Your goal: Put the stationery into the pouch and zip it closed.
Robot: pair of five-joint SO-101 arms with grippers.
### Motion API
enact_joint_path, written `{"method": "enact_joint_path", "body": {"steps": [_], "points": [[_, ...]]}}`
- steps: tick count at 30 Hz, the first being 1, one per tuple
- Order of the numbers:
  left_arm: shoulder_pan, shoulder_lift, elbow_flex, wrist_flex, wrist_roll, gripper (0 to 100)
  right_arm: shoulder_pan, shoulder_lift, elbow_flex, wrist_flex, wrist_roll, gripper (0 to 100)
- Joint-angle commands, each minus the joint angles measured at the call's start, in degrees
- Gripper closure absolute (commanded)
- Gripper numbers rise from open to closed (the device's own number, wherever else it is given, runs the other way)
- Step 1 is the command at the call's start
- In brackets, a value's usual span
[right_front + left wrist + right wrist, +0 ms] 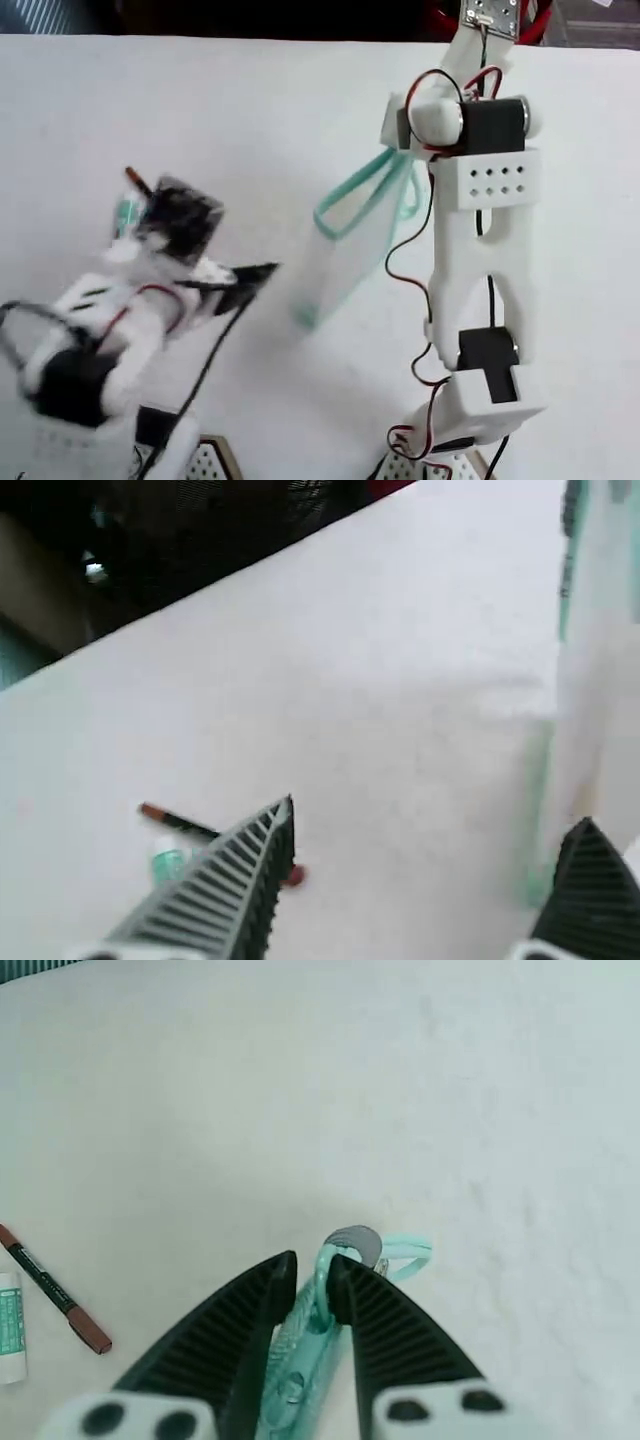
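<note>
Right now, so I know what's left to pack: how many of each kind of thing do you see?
Pen: 1
White-and-green stick: 1
Pouch: 1
Total: 3

This looks like a robotics lab or a maker's workbench, not a home or an office. A plain white tabletop (pixel 200 110) carries two small arms in white printed-plastic shells: the left arm (pixel 100 340) at the near left and the right arm (pixel 480 260) on the right. Black servo blocks (pixel 492 125) sit bare at the joints. Thin red and black wires (pixel 405 262) loop loose along the outside of the arms. The right pincer (pixel 312 1260) has ribbed black fingers (pixel 230 1330). At the near edge are white perforated base plates (pixel 212 458). Beyond the far edge the room (pixel 150 540) is dark, with red loops (pixel 440 20) at the far right.
</note>
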Motion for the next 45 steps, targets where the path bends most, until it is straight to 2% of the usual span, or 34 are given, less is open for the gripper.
{"method": "enact_joint_path", "body": {"steps": [1,3,6,9,12,15,17,19,23,26,30,34,39,45], "points": [[-13.32,-2.33,-10.73,6.51,-7.21,60,-0.66,-0.66,-0.18,0.04,0.7,97.5],[-21.23,-1.19,-11.96,6.33,-9.41,60,-1.01,-0.4,-0.18,0.04,0.7,97.5],[-28.53,4.26,-10.11,4.22,-11.87,60,-0.84,-0.84,-0.18,0.13,0.88,97.5],[-30.99,14.99,-5.63,-1.67,-12.04,60,-0.57,-0.84,-0.18,0.13,0.97,97.5],[-32.4,29.05,-4.04,-13.19,-11.08,60,-0.92,-0.84,-0.18,0.13,1.05,97.5],[-33.8,43.12,-7.21,-21.63,-5.8,60,-1.01,-1.1,-0.62,0.13,1.14,97.5],[-34.59,52.44,-10.64,-23.3,-3.08,60,-0.66,-2.42,-0.18,0.13,1.14,97.5],[-34.33,61.32,-14.33,-23.21,0.88,60,-0.84,-3.21,-0.18,0.13,1.14,97.5],[-30.73,77.23,-24.35,-22.33,16.7,60,-2.07,-4.35,-0.53,-0.13,0.88,97.5],[-27.91,85.67,-34.64,-15.21,24.26,60,-2.95,-3.82,-0.18,-0.04,0.7,97.5],[-24.48,90.86,-46.07,-5.54,28.92,60,-2.42,-2.42,-0.09,-0.04,0.79,97.5],[-21.49,95.08,-51.08,-5.89,33.85,61,-2.42,-1.98,-0.09,0.13,0.88,97.5],[-21.05,102.46,-56.26,-6.33,36.84,73,-2.51,-3.12,-0.09,0.13,1.05,97.5],[-21.76,108.26,-61.1,-3.6,37.63,69,-2.42,-3.03,-0.09,0.13,1.14,97.5]]}}
